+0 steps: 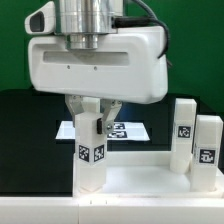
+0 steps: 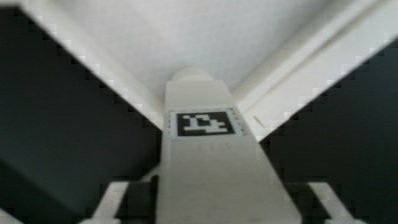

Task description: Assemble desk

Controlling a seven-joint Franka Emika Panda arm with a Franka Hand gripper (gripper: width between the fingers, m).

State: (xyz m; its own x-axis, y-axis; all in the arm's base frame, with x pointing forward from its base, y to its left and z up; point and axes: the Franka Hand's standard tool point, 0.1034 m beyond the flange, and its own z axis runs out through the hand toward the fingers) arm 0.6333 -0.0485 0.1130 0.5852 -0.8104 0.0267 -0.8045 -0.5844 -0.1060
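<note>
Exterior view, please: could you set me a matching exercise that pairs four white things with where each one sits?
Things:
1. tagged square white plastic leg
2. two other square white plastic legs
3. thin flat white marker board
4. large flat white plastic desk top

Places:
A. flat on the black table, behind the claw
B. upright at the exterior view's right
C. upright between the fingers of the claw
D. flat, nearest the camera

Pairs: 1-C, 2-B, 3-A, 4-D
</note>
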